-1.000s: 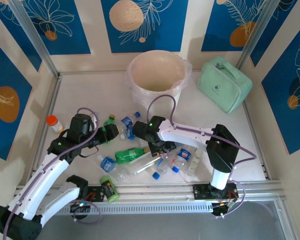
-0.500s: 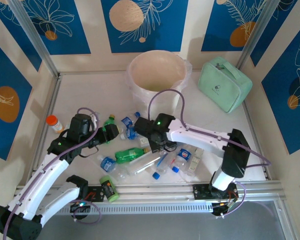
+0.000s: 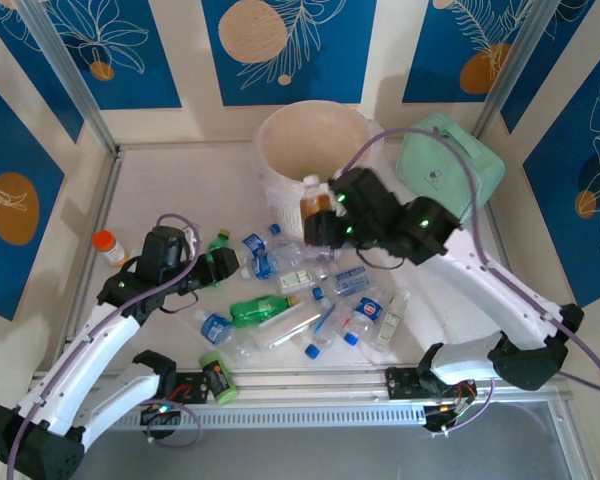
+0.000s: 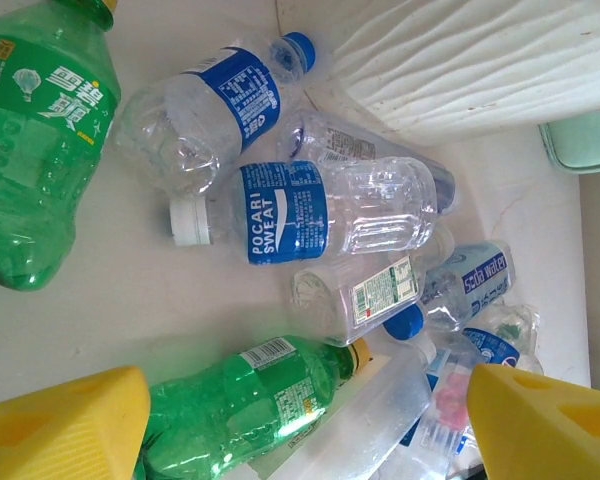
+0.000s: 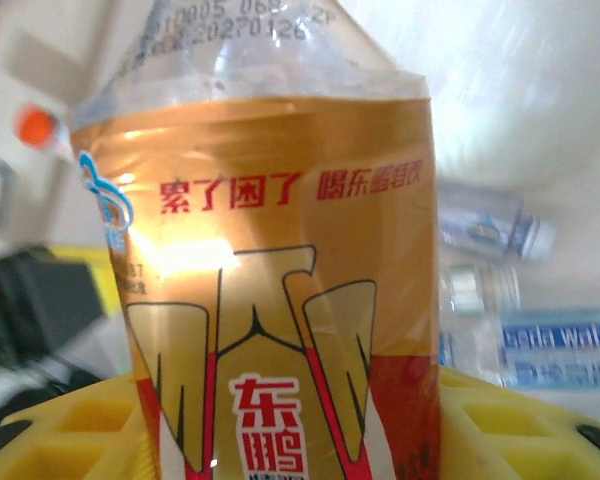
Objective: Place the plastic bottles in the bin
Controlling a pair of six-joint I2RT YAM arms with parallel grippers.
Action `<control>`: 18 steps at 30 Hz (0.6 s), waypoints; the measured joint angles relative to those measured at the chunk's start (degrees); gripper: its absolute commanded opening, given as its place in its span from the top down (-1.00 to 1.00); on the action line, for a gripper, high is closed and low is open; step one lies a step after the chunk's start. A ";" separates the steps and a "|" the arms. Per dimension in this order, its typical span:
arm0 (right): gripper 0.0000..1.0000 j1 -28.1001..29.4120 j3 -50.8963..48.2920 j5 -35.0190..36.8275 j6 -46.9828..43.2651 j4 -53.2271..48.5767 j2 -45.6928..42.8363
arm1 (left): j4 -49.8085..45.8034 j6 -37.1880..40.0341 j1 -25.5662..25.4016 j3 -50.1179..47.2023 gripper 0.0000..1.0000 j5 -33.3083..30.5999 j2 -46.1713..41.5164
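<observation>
Between the fingers of the right gripper point(image 3: 318, 222), pinched: gold-labelled bottle point(image 5: 280, 280), just beside the bin point(image 3: 278, 180) rim.
Ahead of the left gripper point(image 4: 300, 430), jaws spread wide, gripping nothing: Pocari Sweat bottle point(image 4: 310, 210) and green bottles point(image 4: 40, 150) lying loose.

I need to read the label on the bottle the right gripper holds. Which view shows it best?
Right wrist: the gold-labelled bottle, gripped by the right gripper, is close up, its red print sharp and readable. Top external shows it small, just in front of the bin, label too tiny to read.
</observation>
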 measured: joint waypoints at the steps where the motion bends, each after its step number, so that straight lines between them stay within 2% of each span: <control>1: -0.02 -2.16 1.03 -1.60 -0.31 1.03 -0.13 | 0.00 0.00 0.00 0.24 -0.63 0.04 0.17; 5: -0.02 -9.16 6.21 -7.28 -1.07 4.13 1.11 | 0.17 0.02 -0.02 1.16 -0.63 0.42 0.37; 13: -0.07 -17.88 16.50 -14.69 -1.33 6.78 10.45 | 0.11 1.44 -0.85 1.81 -0.60 1.09 0.42; 18: -0.52 -21.38 19.54 -16.83 -0.98 6.60 16.48 | -0.72 3.41 -2.73 3.82 -0.59 0.92 1.18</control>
